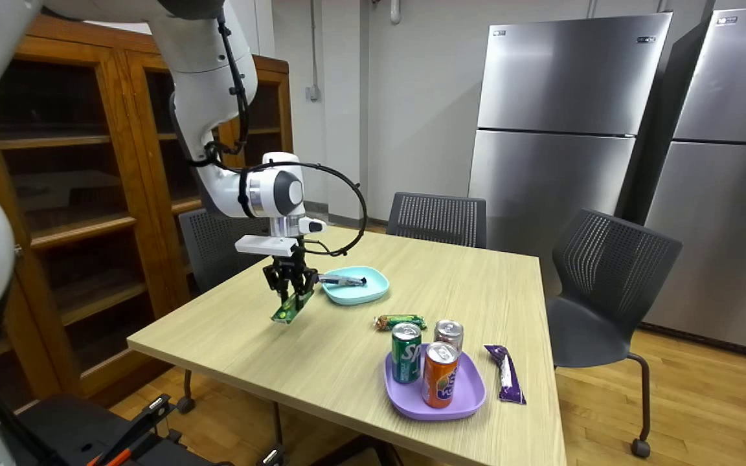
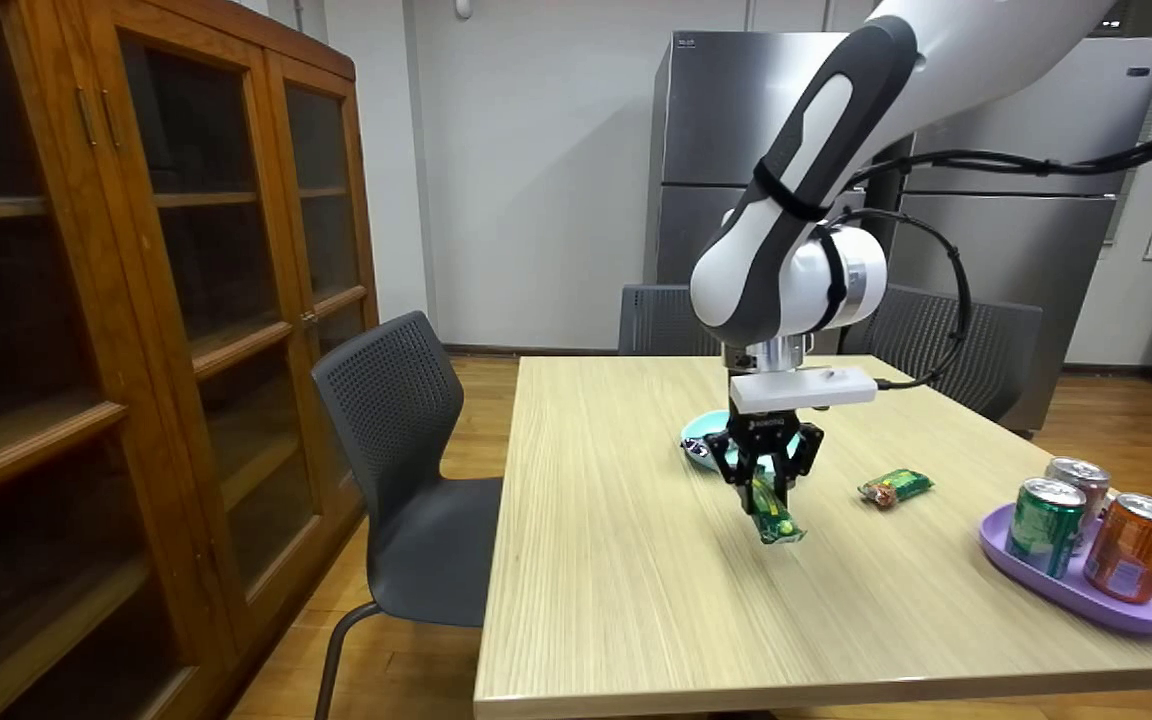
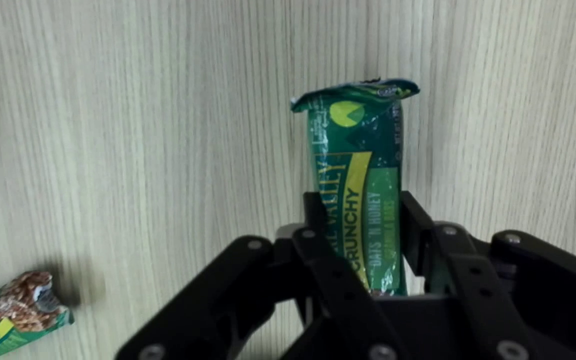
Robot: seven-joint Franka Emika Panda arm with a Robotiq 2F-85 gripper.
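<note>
In an exterior view, the black two-fingered tool (image 1: 291,301), at the end of the single white-and-grey arm (image 1: 211,84), points down over the left part of the pale wood-grain tabletop (image 1: 457,272). A slim green, glossy-wrapped snack bar (image 1: 287,312) sits between its fingertips, long axis running from near left to far right. A shallow, rounded turquoise plate (image 1: 353,299), carrying a narrow blue-and-silver packet (image 1: 347,280), lies just to the right of the tool and slightly farther.

In an exterior view, a loose green-and-brown wrapped bar (image 2: 898,487) lies on the tabletop to the right of the tool, apart from it; a smooth purple tray (image 2: 1146,618) stands farther right, well apart. The snack bar slopes from the fingertips towards the near side and slightly right; whether its low end touches the tabletop I cannot tell. The turquoise plate is behind the tool, partly hidden by it.

In the wrist view, the tool is grasping the snack bar: its dark fingers (image 3: 416,232) lie against both long sides, so the grip crosses the narrow width, at right angles to the long axis. That axis runs near to far, the crimped far end reaching beyond the fingertips. The loose bar lies at near left.
</note>
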